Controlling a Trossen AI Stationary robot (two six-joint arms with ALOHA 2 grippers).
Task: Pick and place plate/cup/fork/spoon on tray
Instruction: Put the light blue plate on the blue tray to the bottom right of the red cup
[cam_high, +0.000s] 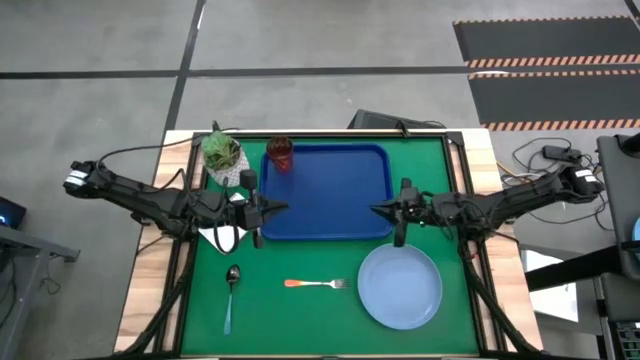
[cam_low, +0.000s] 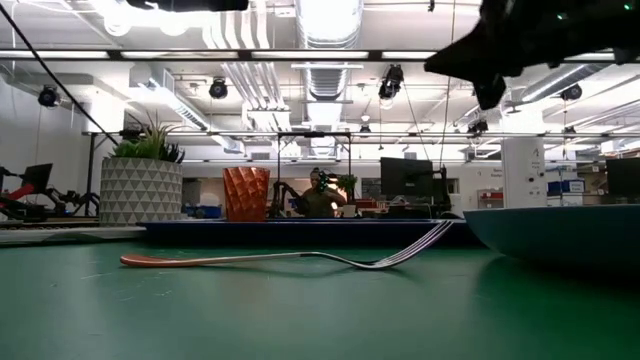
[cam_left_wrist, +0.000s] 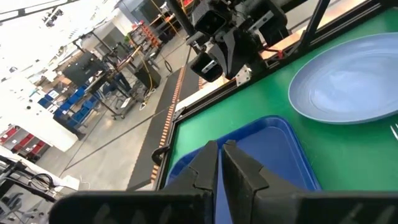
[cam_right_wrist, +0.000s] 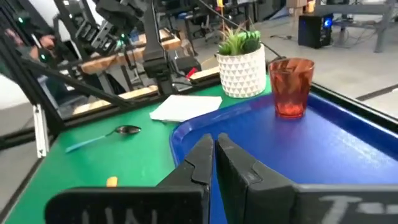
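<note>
Now a red cup (cam_high: 280, 154) standing up in the far left corner of the blue tray (cam_high: 335, 200), with the rest of the task things on the green counter (cam_high: 300, 310) outside it: plate (cam_high: 400, 287) just off the near right corner, fork (cam_high: 316, 284) lying flat just beside the near edge, spoon (cam_high: 231, 292) past the near left corner. Left gripper (cam_high: 276, 210) hanging by the left edge and right gripper (cam_high: 382, 211) by the right edge, both pairs of fingers pressed together, holding nothing.
</note>
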